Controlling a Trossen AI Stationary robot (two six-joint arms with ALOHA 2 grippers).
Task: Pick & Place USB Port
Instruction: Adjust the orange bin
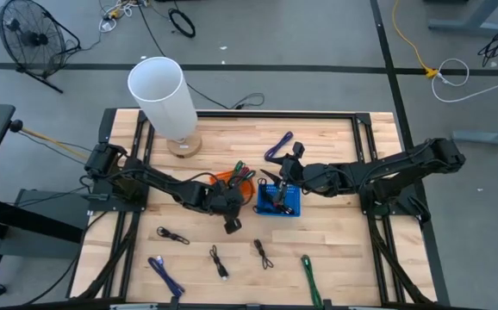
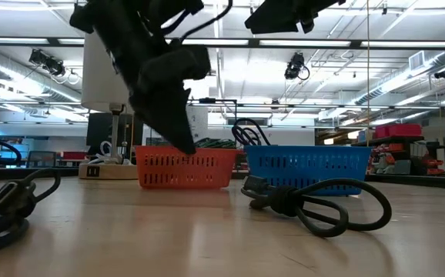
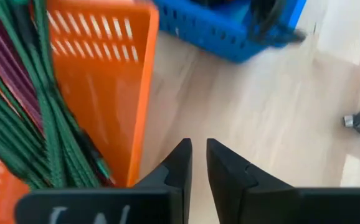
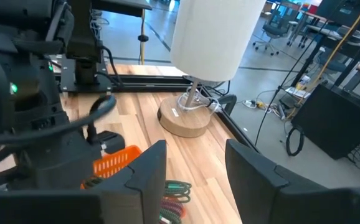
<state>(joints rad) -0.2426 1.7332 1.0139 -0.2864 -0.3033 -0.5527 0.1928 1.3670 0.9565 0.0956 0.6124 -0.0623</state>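
Both grippers at the baskets, centre of the high view.
Left gripper [image 3: 198, 163] nearly closed, empty, beside orange basket [image 1: 234, 180]; right gripper [image 4: 195, 167] part open, empty, above blue basket [image 1: 294, 209]. Black USB cable [image 1: 263, 253] lies lower centre.

Two baskets side by side mid-table, left basket [image 1: 239, 181] beside right basket [image 1: 280, 200], lamp [image 1: 164, 102] behind, loose cables [image 1: 217, 261] in front.

I see bare wood between baskets | orange basket [image 3: 105, 81] hard beside left gripper [image 3: 198, 163] | blue basket [image 1: 280, 200] beyond
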